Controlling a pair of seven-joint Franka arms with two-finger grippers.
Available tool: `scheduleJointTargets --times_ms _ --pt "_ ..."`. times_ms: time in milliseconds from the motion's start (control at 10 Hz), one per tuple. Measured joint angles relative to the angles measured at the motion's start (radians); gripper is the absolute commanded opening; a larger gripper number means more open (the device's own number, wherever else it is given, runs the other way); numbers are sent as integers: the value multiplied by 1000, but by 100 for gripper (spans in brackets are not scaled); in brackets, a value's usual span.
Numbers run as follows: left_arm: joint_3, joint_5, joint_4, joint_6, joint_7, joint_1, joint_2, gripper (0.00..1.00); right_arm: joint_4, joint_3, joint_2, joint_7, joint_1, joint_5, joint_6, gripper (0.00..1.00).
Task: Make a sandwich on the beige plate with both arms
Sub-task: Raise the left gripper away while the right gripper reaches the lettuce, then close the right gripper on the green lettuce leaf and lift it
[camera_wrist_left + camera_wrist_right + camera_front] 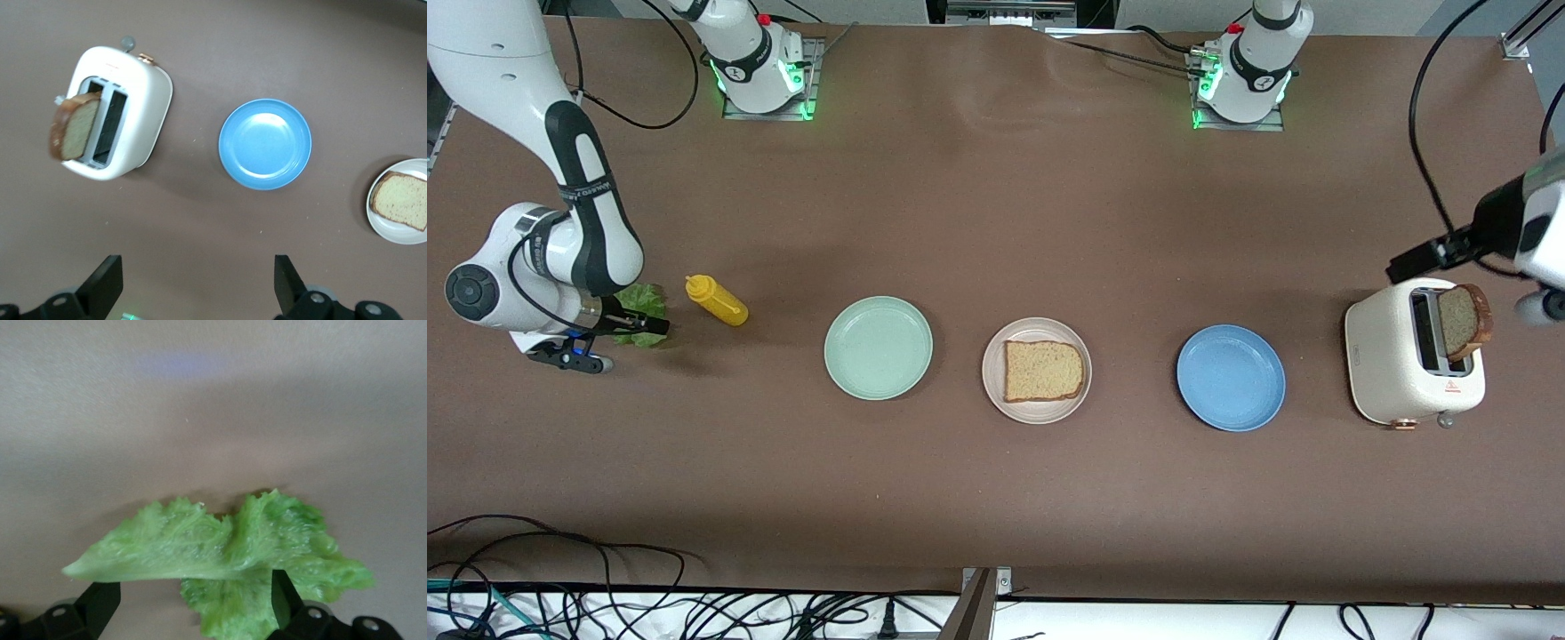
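One brown bread slice (1043, 370) lies flat on the beige plate (1036, 411), which also shows in the left wrist view as the beige plate (383, 227). A second slice (1465, 320) stands up out of the white toaster (1392, 364) at the left arm's end of the table. The ruffled green lettuce leaf (640, 302) lies on the table at the right arm's end. My right gripper (193, 607) is down at the lettuce (220, 550), open, its fingers on either side of the leaf's edge. My left gripper (198, 287) hangs open and empty, high over the table near the toaster (143, 120).
A yellow squeeze bottle (716, 300) lies beside the lettuce. A mint-green plate (878, 347) and a blue plate (1231, 377) flank the beige plate, both bare. Cables run along the table edge nearest the front camera.
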Motion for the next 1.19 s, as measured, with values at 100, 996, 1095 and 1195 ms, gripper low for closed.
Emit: scheduleJointTargets --times_ms 100,996,1095,1195 --pt "2 0 -2 -19 -5 0 -16 100 1 0 6 -9 -3 12 1 49" --pt "7 -112 -21 -25 -11 102 -13 100 36 -3 6 -81 -9 14 -18 0" --pt "7 -114 -21 -25 -11 105 -13 100 56 -9 5 -90 -9 14 -52 0" --pt "5 -115 -21 -25 -11 104 -13 100 74 -14 5 -96 -11 14 -80 0"
